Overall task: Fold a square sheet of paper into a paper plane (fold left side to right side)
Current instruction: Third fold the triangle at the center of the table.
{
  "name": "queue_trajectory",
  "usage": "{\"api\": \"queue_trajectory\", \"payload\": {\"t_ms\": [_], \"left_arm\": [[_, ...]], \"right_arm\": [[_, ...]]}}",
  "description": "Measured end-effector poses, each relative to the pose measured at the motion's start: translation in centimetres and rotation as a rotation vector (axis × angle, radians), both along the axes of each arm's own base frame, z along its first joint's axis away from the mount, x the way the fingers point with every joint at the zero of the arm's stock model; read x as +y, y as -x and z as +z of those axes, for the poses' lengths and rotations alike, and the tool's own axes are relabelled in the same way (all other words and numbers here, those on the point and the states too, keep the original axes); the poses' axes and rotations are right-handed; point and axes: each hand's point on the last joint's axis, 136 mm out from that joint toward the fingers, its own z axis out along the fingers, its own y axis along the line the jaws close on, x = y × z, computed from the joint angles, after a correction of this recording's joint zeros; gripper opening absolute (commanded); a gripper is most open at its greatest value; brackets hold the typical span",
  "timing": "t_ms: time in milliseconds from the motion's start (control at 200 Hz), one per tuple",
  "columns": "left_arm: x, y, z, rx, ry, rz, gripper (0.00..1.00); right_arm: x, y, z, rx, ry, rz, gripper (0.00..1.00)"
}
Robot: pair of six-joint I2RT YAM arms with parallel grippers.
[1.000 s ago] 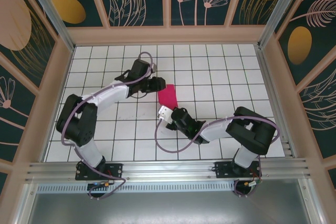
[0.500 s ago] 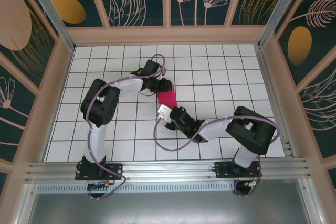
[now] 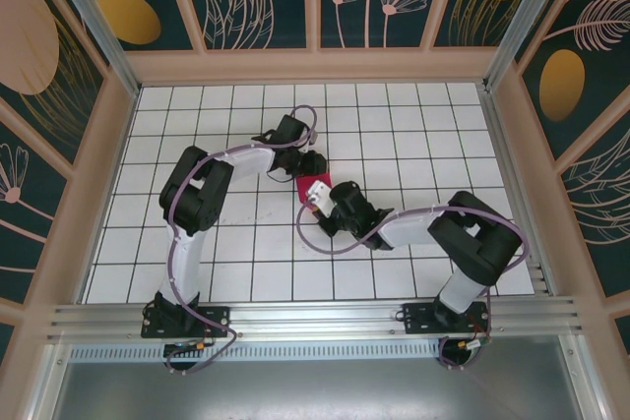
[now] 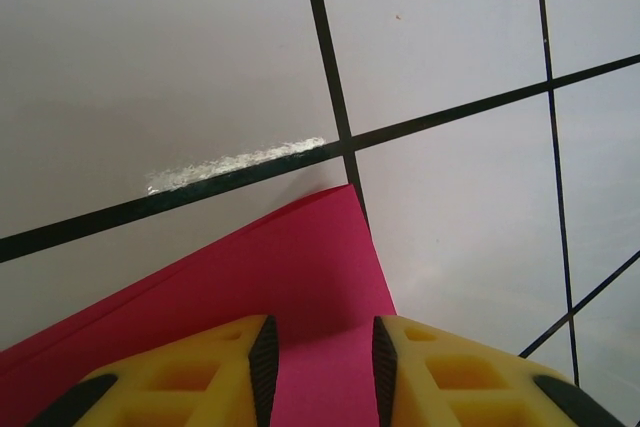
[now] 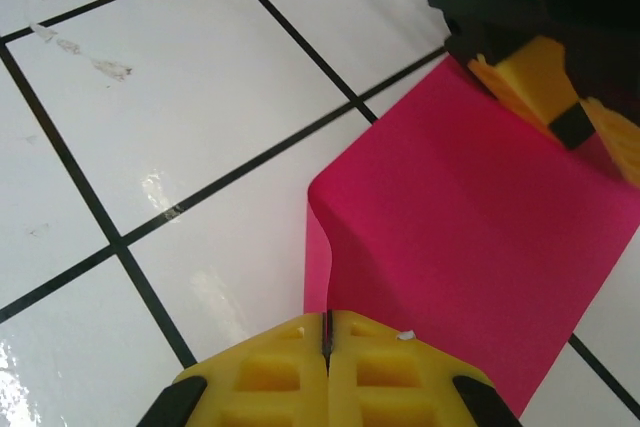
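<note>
The square sheet of paper (image 3: 316,181) lies folded on the tiled table, magenta-pink, between my two grippers. In the left wrist view the paper (image 4: 280,267) lies flat under my left gripper (image 4: 320,335), whose yellow fingers stand apart over its corner. In the right wrist view the paper (image 5: 470,237) has its upper layer bowed up at the left edge. My right gripper (image 5: 328,319) is shut, its tips against the paper's near edge. A finger of the left gripper (image 5: 535,82) rests at the paper's far side.
The white table (image 3: 413,135) with a black grid is ringed by a wooden frame (image 3: 315,68). An aluminium rail (image 3: 315,317) runs along the near edge. Both arms meet at the middle; open tiles lie to the left, right and back.
My right gripper is still at the paper's near edge. The left arm has swung right, and its fingers have drawn closer together over the paper's far side.
</note>
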Motion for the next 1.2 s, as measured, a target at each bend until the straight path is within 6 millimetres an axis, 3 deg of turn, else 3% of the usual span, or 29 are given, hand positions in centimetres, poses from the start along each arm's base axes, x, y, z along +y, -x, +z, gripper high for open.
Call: {"api": "queue_trajectory", "payload": {"t_ms": [530,1201], "left_arm": [[-0.2,-0.1,-0.1,-0.01,-0.011,-0.011,0.32],[-0.3,-0.1,-0.1,-0.01,-0.013,-0.014,0.31]], "right_arm": [[-0.9,-2.3,1.0,0.186,-0.115,-0.035,0.0],[-2.1,-3.4,-1.3,0.308,-0.116,-0.109,0.0]]}}
